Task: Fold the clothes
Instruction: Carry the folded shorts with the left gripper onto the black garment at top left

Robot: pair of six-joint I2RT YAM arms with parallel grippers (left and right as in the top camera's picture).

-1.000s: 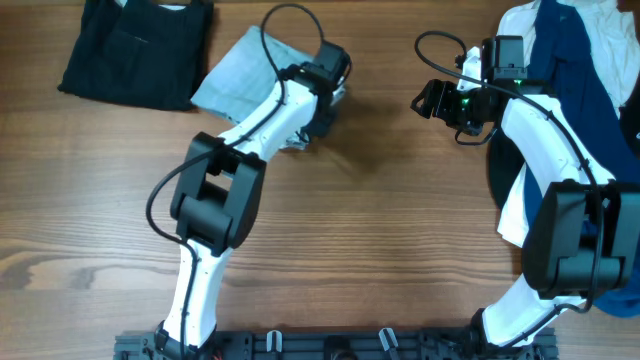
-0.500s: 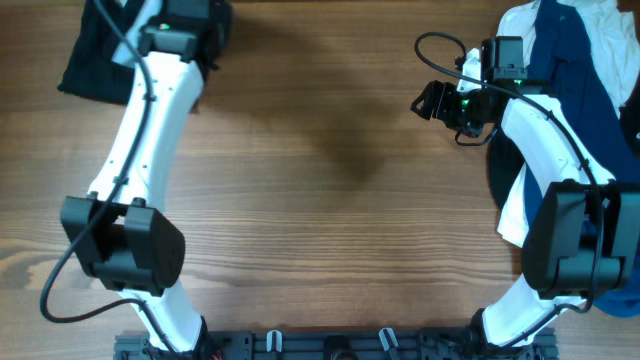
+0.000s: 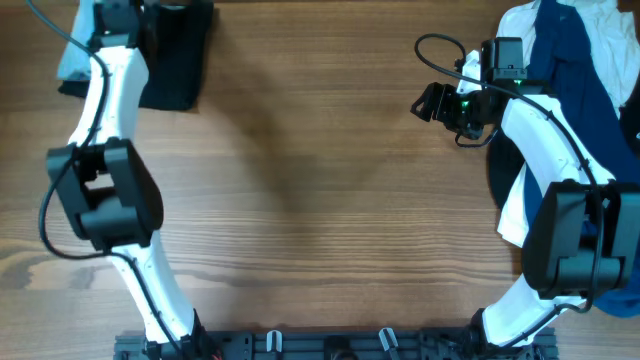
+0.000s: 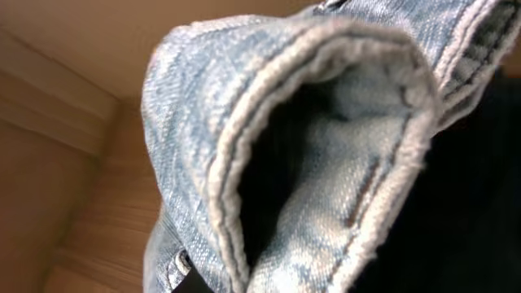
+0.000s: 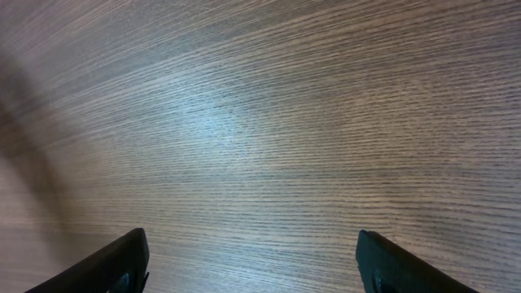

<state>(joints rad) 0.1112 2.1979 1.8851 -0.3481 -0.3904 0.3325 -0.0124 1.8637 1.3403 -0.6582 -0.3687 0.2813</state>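
- Denim crowds the left wrist view so closely that the left gripper (image 3: 120,10) cannot be judged. Its fingers are covered, and I cannot tell whether they are parted or clamped on the cloth.
- That cloth is the denim shorts (image 4: 326,155), a pale faded blue. A thick stitched hem edge curls over into a dark hollow, and a small metal rivet (image 4: 179,264) sits low in the picture.
- Just right of the denim in the same view lies a black garment (image 4: 480,187); to the left is bare wood.
- From overhead, the left gripper sits at the far top-left corner of the table (image 3: 320,200), over the black garment. A strip of the pale denim shows at the left side of the left arm (image 3: 105,90), by the garment's left edge.
- The left arm reaches from the near edge, through a dark elbow joint, up to that corner.
- The right gripper (image 5: 264,260) is spread wide with nothing between its fingertips (image 5: 122,260); only wood grain lies beneath it.
- In the overhead view it hovers over the upper right of the table, pointing left, well apart from the shorts.
- The right arm (image 3: 540,140) bends back from it toward the near right edge.
- Beneath and beside that arm, a pile of dark blue and white cloth (image 3: 585,60) lies at the table's right edge.
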